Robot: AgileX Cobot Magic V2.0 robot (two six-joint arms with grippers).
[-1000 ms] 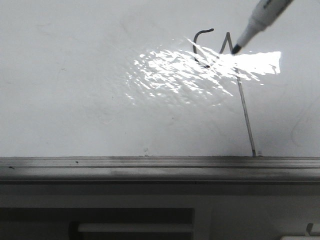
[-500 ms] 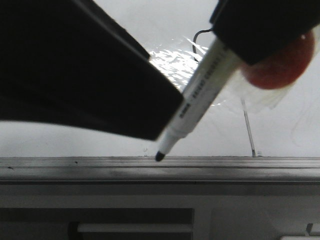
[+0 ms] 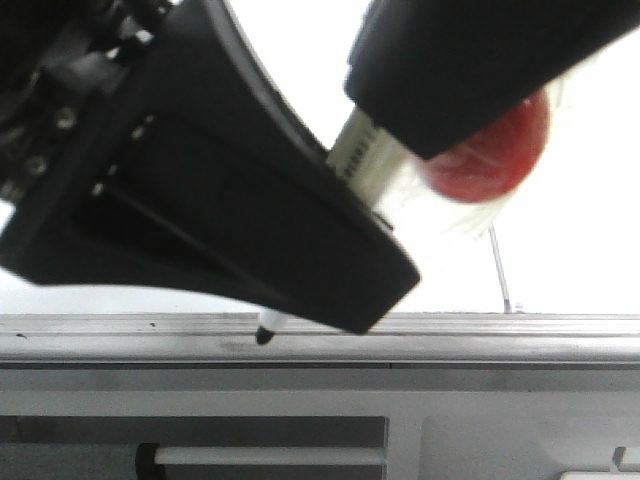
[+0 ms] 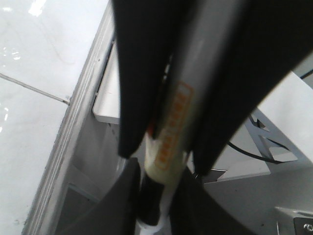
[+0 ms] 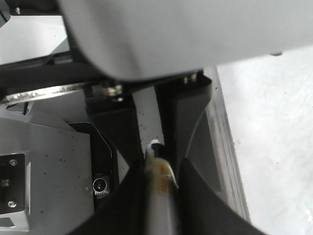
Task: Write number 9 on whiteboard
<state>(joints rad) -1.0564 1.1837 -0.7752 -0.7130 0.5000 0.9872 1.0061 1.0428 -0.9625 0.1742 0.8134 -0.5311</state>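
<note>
The whiteboard is mostly blocked by both grippers close to the camera. Of the number 9 only the long straight tail shows; it also shows in the left wrist view. My right gripper is shut on a white marker with a red taped lump beside it. The marker's black tip hangs over the grey rail, off the board. My left gripper has its fingers on both sides of the marker's front end; contact is not visible. The marker lies between the right gripper's fingers.
Below the rail is a grey cabinet front with a dark recess and a white bar. Grey metal base panels and white brackets with a cable lie beyond the board's edge.
The marker tip left the top of the 9 and moved down and left to the rail. The left gripper entered the view and closed in around the marker's front end.
</note>
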